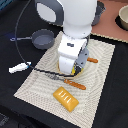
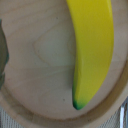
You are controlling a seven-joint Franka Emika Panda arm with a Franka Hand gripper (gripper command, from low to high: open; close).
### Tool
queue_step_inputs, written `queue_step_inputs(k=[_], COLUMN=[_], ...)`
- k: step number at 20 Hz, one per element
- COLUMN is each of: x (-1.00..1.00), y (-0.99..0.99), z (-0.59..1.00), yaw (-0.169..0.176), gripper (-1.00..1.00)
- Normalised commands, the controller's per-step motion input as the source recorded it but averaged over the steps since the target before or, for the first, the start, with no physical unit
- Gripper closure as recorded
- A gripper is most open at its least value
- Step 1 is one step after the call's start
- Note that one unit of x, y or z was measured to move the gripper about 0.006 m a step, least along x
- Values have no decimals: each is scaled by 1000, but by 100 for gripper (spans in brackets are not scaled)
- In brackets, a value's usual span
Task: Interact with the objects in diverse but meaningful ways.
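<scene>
In the wrist view a yellow banana [image 2: 92,50] with a green tip lies on a round wooden plate [image 2: 40,70], close under the camera. In the exterior view my gripper [image 1: 70,69] is low over the middle of the beige placemat [image 1: 35,82], and the wrist hides its fingers and the banana. A grey blur [image 2: 2,55] at the wrist view's edge may be a finger. The grey saucepan [image 1: 42,38] is at the back on the exterior view's left. The white-and-blue tube [image 1: 20,67] lies left of the mat. The yellow-orange slab [image 1: 66,97] lies at the mat's front. The pale blue carton is out of view.
An orange-handled fork [image 1: 70,82] lies in front of the gripper, and an orange-handled knife [image 1: 93,60] shows at the exterior view's right of it. A large grey pot [image 1: 99,12] and a pale bowl [image 1: 122,18] stand at the back right on a pinkish board.
</scene>
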Motion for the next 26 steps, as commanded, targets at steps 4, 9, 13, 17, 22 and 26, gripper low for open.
queue_step_inputs(k=[4,9,13,17,22,26], x=[347,420,400,310,-37,-306], y=[-1,-6,-4,-27,-21,-49], z=[-21,48,30,134,364,856], yaw=[0,0,0,0,0,-13], gripper=[100,100,100,100,100,100])
